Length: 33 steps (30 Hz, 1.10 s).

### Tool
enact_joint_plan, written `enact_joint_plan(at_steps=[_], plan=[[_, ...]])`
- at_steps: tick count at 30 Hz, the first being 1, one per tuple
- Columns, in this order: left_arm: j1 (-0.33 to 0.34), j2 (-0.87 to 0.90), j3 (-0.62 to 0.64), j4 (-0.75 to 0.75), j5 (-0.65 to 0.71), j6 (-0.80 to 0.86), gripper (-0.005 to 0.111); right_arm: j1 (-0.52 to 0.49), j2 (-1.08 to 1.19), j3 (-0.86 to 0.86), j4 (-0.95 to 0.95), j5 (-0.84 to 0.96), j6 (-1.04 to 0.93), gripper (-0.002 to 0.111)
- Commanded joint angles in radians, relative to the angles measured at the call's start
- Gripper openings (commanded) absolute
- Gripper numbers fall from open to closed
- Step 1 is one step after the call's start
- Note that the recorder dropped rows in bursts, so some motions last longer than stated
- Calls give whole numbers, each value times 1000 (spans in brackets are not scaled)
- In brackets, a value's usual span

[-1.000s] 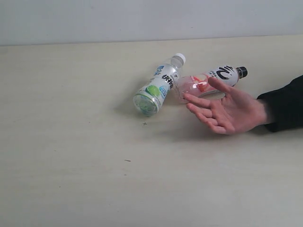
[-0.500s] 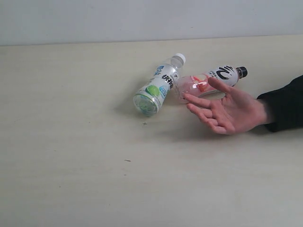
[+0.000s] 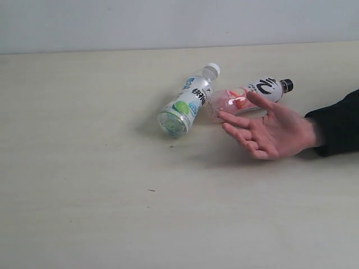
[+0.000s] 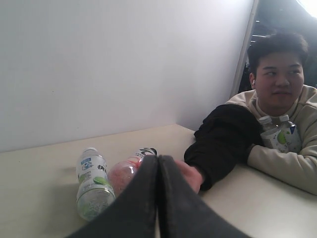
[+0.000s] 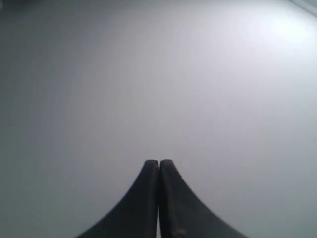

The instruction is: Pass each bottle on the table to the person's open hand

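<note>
Counting two bottles left on the table (image 3: 84, 168), both lying on their sides. Green-and-blue bottle (image 3: 188, 101) a little beyond the fingertips of the person's open hand (image 3: 275, 131), clear of it, base turned toward the exterior camera. Pink bottle with black cap (image 3: 247, 96) right behind the same hand, partly covered by the fingers; impossible to tell whether skin touches plastic. Hand held palm up just above the table, empty and waiting.

Seen from the left wrist: two more bottles (image 4: 277, 135) tucked against the person's chest, well back from the hand along the black sleeve. Probably delivered already, so roughly half the job done by that reckoning.

Left gripper (image 4: 158, 161) pressed fully shut, holding nothing, hanging on the near side of the hand with both lying bottles ahead of it. Right gripper (image 5: 159, 166) likewise closed tight and empty, facing only a blank grey surface, nowhere near the hand. Neither arm showing in the exterior view. Still to do: open up, take each remaining bottle, place it in the palm.
</note>
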Motion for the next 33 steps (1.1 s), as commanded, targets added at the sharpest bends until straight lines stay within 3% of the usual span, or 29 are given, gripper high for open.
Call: enact_joint_plan(at_steps=[1, 6, 8, 9, 12, 15, 18, 21, 23, 27, 33], plan=[[2, -2, 3, -2, -2, 0, 0, -4, 28, -112, 131, 114, -115, 0], [2, -2, 3, -2, -2, 0, 0, -4, 381, -386, 197, 208, -294, 0], [2, -2, 3, -2, -2, 0, 0, -4, 582, -565, 176, 430, -454, 0], [2, -2, 3, -2, -2, 0, 0, -4, 708, -701, 176, 618, -604, 0], [2, -2, 3, -2, -2, 0, 0, -4, 1024, -979, 164, 1049, -794, 0], [2, -2, 3, -2, -2, 0, 0, -4, 1234, -1180, 50, 1306, -739, 0], [2, -2, 3, -2, -2, 0, 0, -4, 1473, -1424, -112, 1621, -528, 0], [2, -2, 3, -2, -2, 0, 0, -4, 1678, -1635, -103, 1939, -509, 0], [2, -2, 3, -2, -2, 0, 0, -4, 1785, -1707, -63, 2030, -484, 0], [2, -2, 3, -2, -2, 0, 0, 8, 1889, -1726, 88, 2043, -582, 0], [2, -2, 3, -2, -2, 0, 0, 71, 1948, -1726, 48, 1994, -740, 0]])
